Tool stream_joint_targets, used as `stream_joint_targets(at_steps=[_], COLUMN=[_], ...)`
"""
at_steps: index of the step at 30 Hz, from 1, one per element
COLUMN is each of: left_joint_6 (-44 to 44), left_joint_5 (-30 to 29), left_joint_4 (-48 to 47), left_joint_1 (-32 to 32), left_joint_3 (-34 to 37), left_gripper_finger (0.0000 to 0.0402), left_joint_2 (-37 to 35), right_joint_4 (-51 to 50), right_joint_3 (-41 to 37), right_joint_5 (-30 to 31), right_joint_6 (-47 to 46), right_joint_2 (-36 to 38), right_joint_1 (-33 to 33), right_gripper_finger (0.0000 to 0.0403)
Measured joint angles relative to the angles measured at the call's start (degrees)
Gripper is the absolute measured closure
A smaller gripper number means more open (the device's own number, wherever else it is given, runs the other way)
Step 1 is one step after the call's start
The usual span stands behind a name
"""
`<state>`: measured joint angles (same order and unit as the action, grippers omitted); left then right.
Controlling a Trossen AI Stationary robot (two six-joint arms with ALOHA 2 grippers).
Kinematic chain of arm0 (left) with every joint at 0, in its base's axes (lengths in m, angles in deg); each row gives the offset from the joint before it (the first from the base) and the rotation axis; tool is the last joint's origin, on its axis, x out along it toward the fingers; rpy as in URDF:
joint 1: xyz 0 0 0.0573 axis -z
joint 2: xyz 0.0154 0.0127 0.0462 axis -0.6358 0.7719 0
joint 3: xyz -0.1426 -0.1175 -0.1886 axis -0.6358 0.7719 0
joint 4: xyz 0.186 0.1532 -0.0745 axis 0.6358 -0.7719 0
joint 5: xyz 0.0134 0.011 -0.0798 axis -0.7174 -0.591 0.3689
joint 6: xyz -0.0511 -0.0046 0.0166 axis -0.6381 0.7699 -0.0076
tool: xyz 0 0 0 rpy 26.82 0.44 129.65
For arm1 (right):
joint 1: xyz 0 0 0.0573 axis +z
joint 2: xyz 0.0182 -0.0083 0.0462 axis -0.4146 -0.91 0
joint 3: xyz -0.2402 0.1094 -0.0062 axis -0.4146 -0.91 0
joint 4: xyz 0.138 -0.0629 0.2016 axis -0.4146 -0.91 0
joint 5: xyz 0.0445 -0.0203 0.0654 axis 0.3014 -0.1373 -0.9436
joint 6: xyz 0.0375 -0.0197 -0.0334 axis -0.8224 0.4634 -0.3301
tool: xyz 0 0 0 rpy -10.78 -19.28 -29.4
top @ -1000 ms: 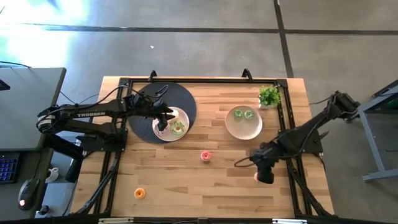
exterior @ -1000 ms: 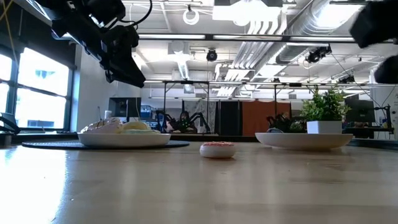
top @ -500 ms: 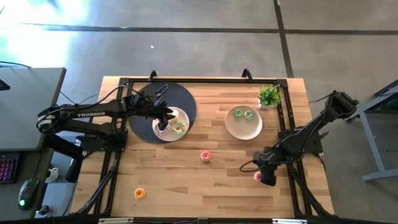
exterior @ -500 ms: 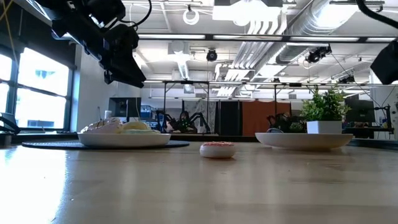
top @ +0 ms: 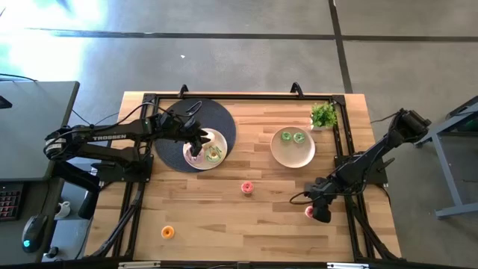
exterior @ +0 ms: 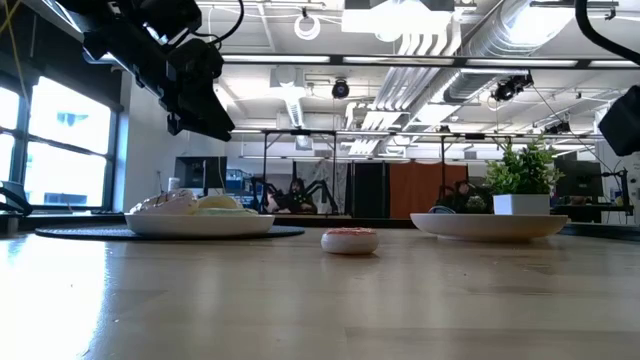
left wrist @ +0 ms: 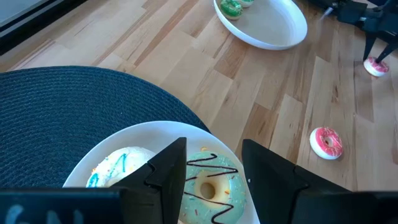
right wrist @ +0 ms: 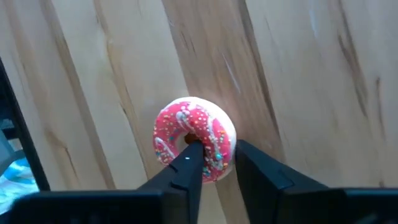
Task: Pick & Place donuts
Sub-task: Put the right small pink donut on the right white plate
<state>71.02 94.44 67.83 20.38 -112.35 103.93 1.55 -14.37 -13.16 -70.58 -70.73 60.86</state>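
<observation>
The right gripper [right wrist: 211, 165], parted, straddles the pink donut [right wrist: 194, 138] near the table's right edge; closing off-centre could flick it off. The left gripper [left wrist: 213, 163], parted, hovers over its plate [left wrist: 99, 155].

Two dark robot arms reach in over a wooden counter, one from each side.

The left arm stretches from the left edge toward the far left part of the counter, its gripper [top: 196, 143] held above the surface with its two fingers [left wrist: 166, 168] parted by a clear gap. The right arm bends down from the right edge toward the near right part of the counter, its gripper [top: 317, 212] lowered close to the wood. Its two fingers [right wrist: 186, 167] are slightly apart and straddle one side of a small ring, one fingertip at the hole.
</observation>
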Motion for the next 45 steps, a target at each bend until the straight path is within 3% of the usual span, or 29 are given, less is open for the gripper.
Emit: stream_joint_targets(at_steps=[5,7,14,19,22,25,30,33,36,41,45], left_joint_6=[0.0,0.0,0.03,0.04,0.03,0.04,0.04,0.04,0.04,0.43,2.04], left_joint_5=[-0.17,-0.15,-0.13,-0.12,-0.06,0.07,0.07,0.07,0.07,0.05,0.04], left_joint_4=[0.0,0.07,3.61,5.09,6.37,6.37,6.38,6.36,6.36,6.35,6.36], left_joint_1=[-0.01,-0.01,0.0,-0.01,0.01,-0.01,0.0,-0.01,-0.01,0.01,-0.01], left_joint_3=[0.0,0.0,0.0,-0.02,-0.03,-0.04,-0.04,-0.04,-0.04,-0.04,-0.04], left_gripper_finger=[0.0247,0.0247,0.0247,0.0247,0.0247,0.0247,0.0247,0.0247,0.0247,0.0247,0.0247], left_joint_2=[0.0,0.0,0.0,0.0,0.0,0.0,0.0,0.0,0.0,0.0,0.0], right_joint_4=[4.7,6.22,8.37,8.19,8.28,6.91,4.23,4.5,4.08,4.11,4.73], right_joint_3=[-0.02,-0.02,0.0,0.0,0.0,0.0,-0.13,-0.13,-0.13,-0.13,-0.11], right_joint_5=[0.2,2.71,21.8,40.71,44.91,43.68,33.41,32.92,33.08,24.63,24.99], right_joint_6=[-0.78,-0.08,11.1,14.05,17.36,18.42,20.56,24.04,26.61,30.05,31.23], right_joint_2=[0.84,1.46,4.07,5.55,5.84,5.4,4.42,4.42,4.42,4.42,4.48], right_joint_1=[-1.03,-2.17,-8.96,-16.75,-22.53,-28.86,-37.51,-39.8,-41.92,-45.0,-45.65], right_gripper_finger=[0.0386,0.0392,0.038,0.0395,0.0385,0.0381,0.0391,0.0387,0.0366,0.0314,0.0282])
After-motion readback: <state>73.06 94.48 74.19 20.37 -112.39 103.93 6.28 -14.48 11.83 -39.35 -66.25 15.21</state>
